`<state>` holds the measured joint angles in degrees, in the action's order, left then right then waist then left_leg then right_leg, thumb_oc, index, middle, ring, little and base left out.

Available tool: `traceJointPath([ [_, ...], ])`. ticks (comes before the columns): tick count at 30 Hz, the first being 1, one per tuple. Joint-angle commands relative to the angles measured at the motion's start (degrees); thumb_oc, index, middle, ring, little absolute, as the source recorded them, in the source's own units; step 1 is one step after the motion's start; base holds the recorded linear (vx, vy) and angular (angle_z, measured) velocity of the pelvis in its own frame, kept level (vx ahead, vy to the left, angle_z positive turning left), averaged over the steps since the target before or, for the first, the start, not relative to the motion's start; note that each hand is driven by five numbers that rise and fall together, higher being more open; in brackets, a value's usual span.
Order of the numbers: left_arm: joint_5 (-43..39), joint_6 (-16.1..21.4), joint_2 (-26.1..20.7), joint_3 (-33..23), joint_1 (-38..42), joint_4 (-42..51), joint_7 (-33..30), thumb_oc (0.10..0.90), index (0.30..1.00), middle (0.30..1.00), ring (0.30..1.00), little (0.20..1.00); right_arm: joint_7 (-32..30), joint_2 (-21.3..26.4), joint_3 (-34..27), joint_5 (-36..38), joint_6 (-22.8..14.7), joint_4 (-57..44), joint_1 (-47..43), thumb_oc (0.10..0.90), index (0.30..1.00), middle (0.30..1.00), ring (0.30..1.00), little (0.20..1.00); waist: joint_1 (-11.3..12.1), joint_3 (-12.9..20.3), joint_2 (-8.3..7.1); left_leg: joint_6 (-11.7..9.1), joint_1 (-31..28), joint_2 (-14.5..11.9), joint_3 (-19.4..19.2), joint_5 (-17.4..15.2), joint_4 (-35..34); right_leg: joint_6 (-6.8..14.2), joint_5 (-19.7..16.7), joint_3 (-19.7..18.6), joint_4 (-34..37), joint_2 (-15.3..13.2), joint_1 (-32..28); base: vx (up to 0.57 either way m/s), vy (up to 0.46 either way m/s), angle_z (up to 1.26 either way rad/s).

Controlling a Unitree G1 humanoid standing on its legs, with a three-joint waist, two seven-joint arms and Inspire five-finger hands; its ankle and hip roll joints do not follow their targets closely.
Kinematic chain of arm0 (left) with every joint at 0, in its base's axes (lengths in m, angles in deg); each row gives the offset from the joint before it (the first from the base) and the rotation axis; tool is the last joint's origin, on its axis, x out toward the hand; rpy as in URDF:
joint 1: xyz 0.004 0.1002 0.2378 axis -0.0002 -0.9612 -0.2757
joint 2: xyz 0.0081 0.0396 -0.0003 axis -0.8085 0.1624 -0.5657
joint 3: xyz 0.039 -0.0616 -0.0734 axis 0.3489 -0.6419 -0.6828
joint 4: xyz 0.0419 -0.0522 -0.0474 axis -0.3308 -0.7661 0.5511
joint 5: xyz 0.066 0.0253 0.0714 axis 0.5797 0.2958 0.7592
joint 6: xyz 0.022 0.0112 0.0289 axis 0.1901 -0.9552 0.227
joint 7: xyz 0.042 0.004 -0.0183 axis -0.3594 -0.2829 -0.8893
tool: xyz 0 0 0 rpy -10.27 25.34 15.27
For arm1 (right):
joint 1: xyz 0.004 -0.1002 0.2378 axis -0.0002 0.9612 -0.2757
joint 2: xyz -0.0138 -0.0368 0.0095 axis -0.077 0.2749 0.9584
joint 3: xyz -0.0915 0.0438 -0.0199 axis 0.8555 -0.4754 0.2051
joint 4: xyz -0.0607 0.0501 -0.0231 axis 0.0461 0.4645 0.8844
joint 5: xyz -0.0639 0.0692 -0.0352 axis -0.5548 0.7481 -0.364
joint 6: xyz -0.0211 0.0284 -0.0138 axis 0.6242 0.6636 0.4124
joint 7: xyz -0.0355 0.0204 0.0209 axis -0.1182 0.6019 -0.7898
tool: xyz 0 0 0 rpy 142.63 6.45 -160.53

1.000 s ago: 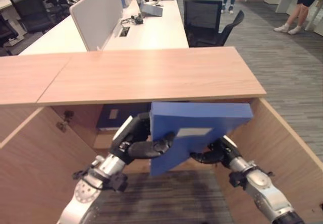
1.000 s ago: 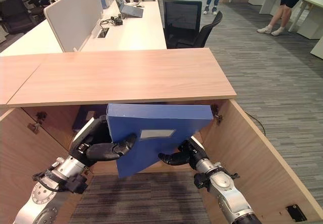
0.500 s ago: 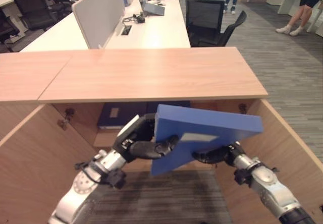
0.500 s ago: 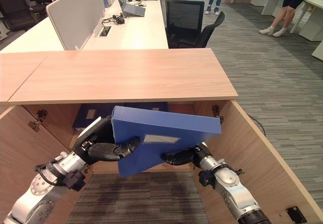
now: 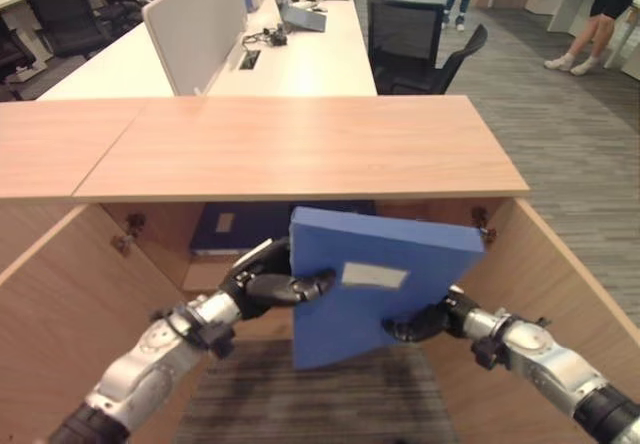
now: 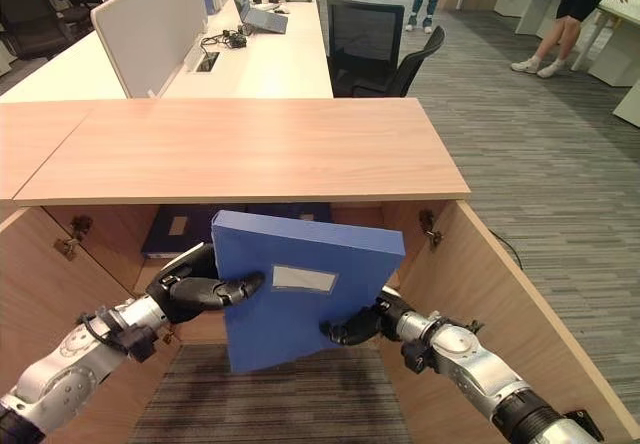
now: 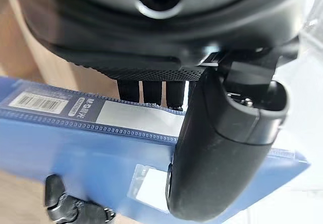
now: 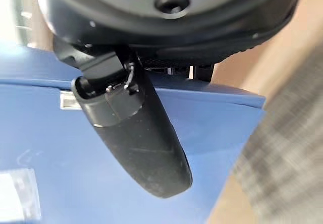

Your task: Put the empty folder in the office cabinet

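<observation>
A flat blue plastic folder (image 6: pixel 300 289) with a pale label on its cover is held upright, slightly tilted, before the open wooden office cabinet (image 6: pixel 250 154), whose opening sits at twelve o'clock.

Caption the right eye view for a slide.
Both hands, left and right, hold a blue folder before the open cabinet.

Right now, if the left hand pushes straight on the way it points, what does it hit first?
Nothing new: the left hand already pinches the blue folder. Beyond lies the open cabinet, probably another dark folder; depth unclear.
</observation>
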<state>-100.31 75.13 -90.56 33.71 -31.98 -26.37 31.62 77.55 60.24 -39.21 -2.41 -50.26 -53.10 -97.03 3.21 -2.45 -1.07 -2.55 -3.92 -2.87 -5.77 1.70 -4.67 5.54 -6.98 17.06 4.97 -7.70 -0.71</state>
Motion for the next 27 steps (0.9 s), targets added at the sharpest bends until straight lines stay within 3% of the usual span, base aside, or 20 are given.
traceJointPath([
  [1, 1.61, -0.42, 2.27, 16.05, 6.08, 9.74, 16.40, 0.400, 0.300, 0.300, 0.300, 0.300, 9.31, -10.78, 2.73, 13.21, -6.19, -8.59, -16.82, 0.400, 0.300, 0.300, 0.300, 0.300, -1.07, 3.71, -2.22, -0.90, 0.41, 1.31, 3.13, -3.37, -0.33, 3.72, 3.03, -6.28, -0.33, -0.63, -1.26, 0.00, 0.000, 0.00],
  [2, 2.28, -0.96, 2.62, 17.24, 6.41, 7.89, 16.90, 0.400, 0.300, 0.300, 0.300, 0.300, 9.98, -12.16, 3.84, 15.47, -5.55, -8.47, -16.05, 0.400, 0.300, 0.300, 0.300, 0.300, -1.13, 3.69, -2.14, -0.92, 0.47, 1.28, 3.15, -3.33, -0.33, 3.70, 3.06, -6.26, -0.34, -0.63, -1.20, 0.00, 0.000, 0.00],
  [3, 2.86, -1.14, 2.80, 17.97, 6.59, 6.61, 17.16, 0.442, 0.364, 0.364, 0.364, 0.364, 10.16, -13.05, 4.01, 16.56, -5.21, -8.27, -15.45, 0.400, 0.300, 0.300, 0.300, 0.300, -1.17, 3.73, -2.07, -0.91, 0.50, 1.26, 3.13, -3.31, -0.33, 3.68, 3.11, -6.31, -0.36, -0.60, -1.19, 0.00, 0.000, 0.00],
  [4, 4.34, -1.73, 3.12, 19.16, 6.55, 3.81, 17.39, 0.532, 0.498, 0.498, 0.498, 0.498, 9.92, -15.11, 4.03, 18.45, -4.82, -7.29, -14.05, 0.400, 0.300, 0.300, 0.300, 0.300, -1.27, 3.67, -1.90, -0.88, 0.47, 1.24, 3.15, -3.33, -0.33, 3.64, 3.11, -6.38, -0.45, -0.59, -1.13, 0.00, 0.000, 0.00],
  [5, 4.36, -1.71, 3.14, 19.21, 6.58, 3.75, 17.43, 0.587, 0.580, 0.580, 0.580, 0.580, 9.93, -15.13, 4.01, 18.45, -4.82, -7.27, -14.04, 0.400, 0.300, 0.300, 0.300, 0.300, -1.25, 3.69, -1.92, -0.89, 0.46, 1.23, 3.15, -3.33, -0.33, 3.64, 3.12, -6.38, -0.44, -0.59, -1.13, 0.00, 0.000, 0.00],
  [6, 5.61, -1.55, 2.88, 19.30, 6.47, 3.15, 17.20, 0.767, 0.851, 0.851, 0.851, 0.851, 9.56, -16.26, 3.75, 18.93, -4.88, -6.93, -13.28, 0.400, 0.300, 0.300, 0.300, 0.300, -1.27, 3.68, -1.84, -0.87, 0.42, 1.24, 3.19, -3.34, -0.33, 3.61, 3.12, -6.44, -0.46, -0.58, -1.16, 0.00, 0.000, 0.00],
  [7, 6.88, -1.70, 2.65, 19.25, 6.09, 2.00, 16.82, 0.800, 0.900, 0.900, 0.900, 0.900, 9.14, -17.17, 3.50, 19.31, -5.17, -6.68, -12.44, 0.400, 0.300, 0.300, 0.300, 0.300, -1.31, 3.63, -1.72, -0.88, 0.43, 1.20, 3.16, -3.35, -0.33, 3.58, 3.15, -6.41, -0.47, -0.58, -1.17, 0.00, 0.000, 0.00],
  [12, 18.20, -0.86, 1.74, 16.74, 1.60, -5.10, 14.64, 0.800, 0.900, 0.900, 0.900, 0.900, 6.10, -24.99, 0.08, 21.33, -6.30, -1.06, -7.02, 0.400, 0.300, 0.300, 0.300, 0.300, -1.13, 3.66, -1.35, -0.95, 0.35, 1.03, 2.87, -3.42, -0.33, 3.37, 3.35, -6.48, -0.48, -0.51, -1.08, 0.00, 0.000, 0.00],
  [17, 31.48, -0.25, 5.95, 10.59, -4.79, -16.10, 10.51, 0.800, 0.900, 0.900, 0.900, 0.900, 4.44, -28.96, -1.20, 23.65, -4.92, 1.48, -0.21, 0.400, 0.300, 0.300, 0.300, 0.300, -0.65, 3.46, -1.36, -1.19, 0.40, 0.76, 2.80, -3.50, -0.33, 3.14, 3.66, -6.45, -0.48, -0.31, -1.11, 0.00, -0.020, -0.01],
  [21, 38.19, 0.60, 15.28, 3.74, -9.55, -29.72, 4.19, 0.800, 0.900, 0.900, 0.900, 0.900, 3.41, -31.46, -2.58, 26.54, -4.12, 2.01, 4.46, 0.400, 0.300, 0.300, 0.300, 0.300, -0.56, 2.99, -1.41, -1.33, 0.65, 0.44, 3.10, -3.14, -0.33, 2.77, 3.98, -6.22, -0.66, 0.04, -1.04, 0.00, -0.043, 0.01],
  [27, 45.50, 0.74, 24.61, -0.89, -12.71, -46.17, 0.35, 0.800, 0.900, 0.900, 0.900, 0.900, 0.00, -34.59, -5.98, 28.50, -2.64, 4.23, 8.55, 0.400, 0.300, 0.300, 0.300, 0.300, -1.24, 2.36, -0.74, -1.76, 1.03, -0.10, 3.67, -2.76, -0.33, 2.20, 4.61, -5.65, -1.28, 0.55, -0.89, 0.01, -0.034, 0.04],
])
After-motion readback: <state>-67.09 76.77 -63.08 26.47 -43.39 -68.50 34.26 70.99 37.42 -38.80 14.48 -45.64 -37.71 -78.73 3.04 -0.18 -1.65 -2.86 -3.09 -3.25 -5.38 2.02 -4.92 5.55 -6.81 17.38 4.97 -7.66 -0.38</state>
